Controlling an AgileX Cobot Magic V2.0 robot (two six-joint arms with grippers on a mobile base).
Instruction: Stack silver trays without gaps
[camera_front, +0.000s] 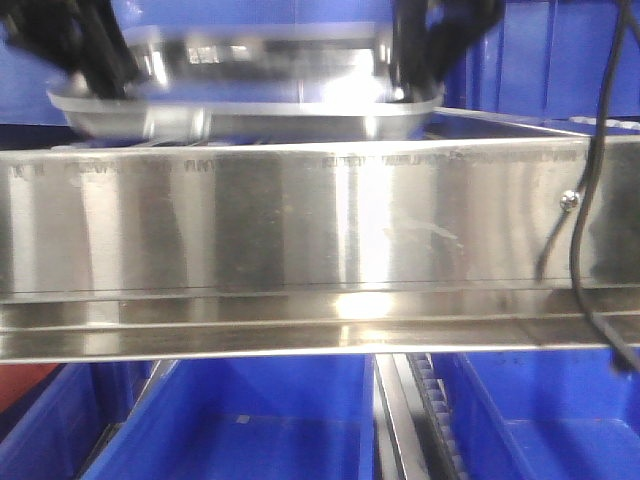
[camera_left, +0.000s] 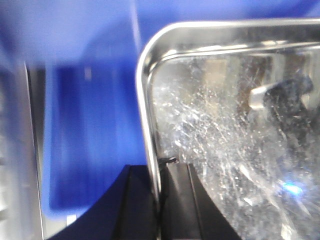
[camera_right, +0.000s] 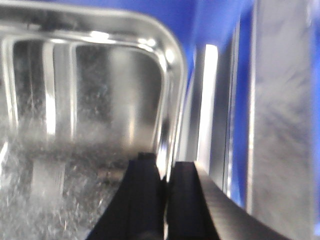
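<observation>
The left hand (camera_left: 159, 170) pinches the rolled rim of a shallow mirror-shiny rectangular steel tray (camera_left: 225, 150) between narrow black fingers. The right hand (camera_right: 164, 167) clamps the opposite rim likewise. Inward of each hand spreads the tray's finely scratched floor, with rounded corners ahead. Outward lie blue plastic bins (camera_left: 90, 125). Below both hands runs a broad brushed steel rail (camera_front: 320, 220).

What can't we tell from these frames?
- Front view: anything under the silver tray is hidden by the steel rail, and the tray is motion-blurred.
- Front view: left gripper and right gripper are cut off by the top edge.
- Wrist views: the tray's far side is out of frame.
</observation>
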